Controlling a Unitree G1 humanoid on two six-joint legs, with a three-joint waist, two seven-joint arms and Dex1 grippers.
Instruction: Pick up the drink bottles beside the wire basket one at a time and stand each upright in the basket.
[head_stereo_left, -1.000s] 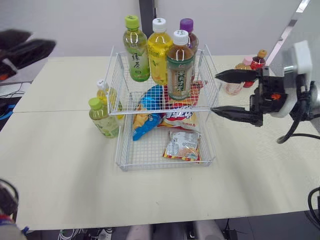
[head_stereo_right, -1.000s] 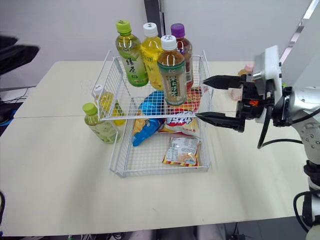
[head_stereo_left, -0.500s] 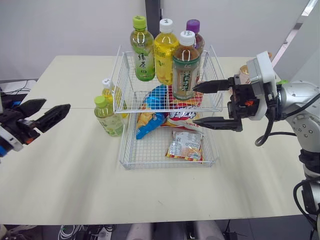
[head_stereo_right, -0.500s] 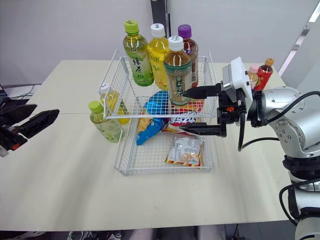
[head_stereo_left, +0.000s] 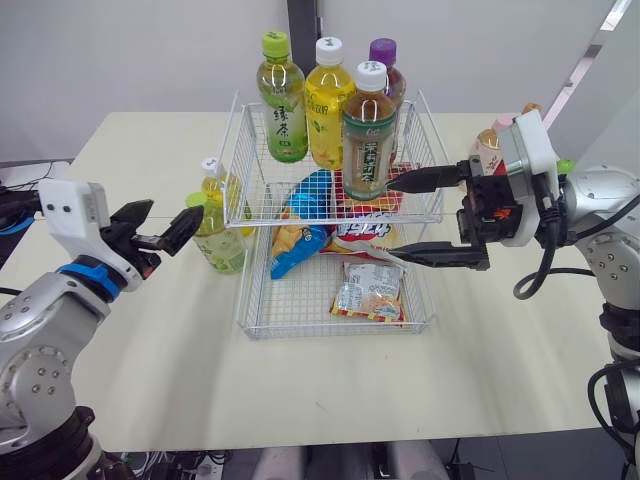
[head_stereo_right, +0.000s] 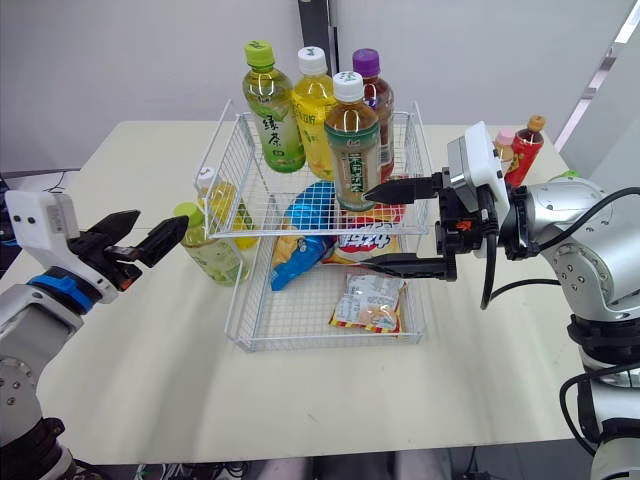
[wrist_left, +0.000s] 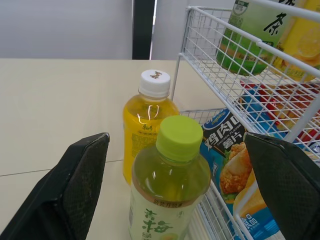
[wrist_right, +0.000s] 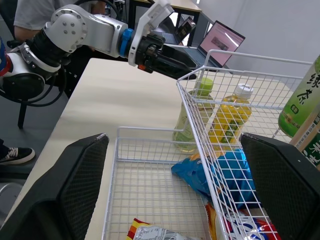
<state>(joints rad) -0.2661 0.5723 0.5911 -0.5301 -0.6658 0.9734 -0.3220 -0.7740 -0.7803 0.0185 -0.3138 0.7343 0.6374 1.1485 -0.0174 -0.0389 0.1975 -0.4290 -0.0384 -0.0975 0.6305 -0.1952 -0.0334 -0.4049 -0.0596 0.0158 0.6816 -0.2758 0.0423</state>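
Green-capped bottle (wrist_left: 172, 185) just ahead of spread left fingers (wrist_left: 75, 190)

Head stereo pair looking down over table (head_stereo_left: 300, 400), wrist cameras close, sharing wire basket (head_stereo_left: 300, 300)

"绿茶" on the label of the tall green-capped bottle (head_stereo_left: 281, 105)

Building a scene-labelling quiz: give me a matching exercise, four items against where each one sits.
1. lime-capped bottle
2. purple-capped bottle
3. red bottle
4. snack packet

A. lower tier of the wire basket
B. table, left of the basket
C. upper tier of the basket
D. table, right of the basket

Pairs: 1-B, 2-C, 3-D, 4-A
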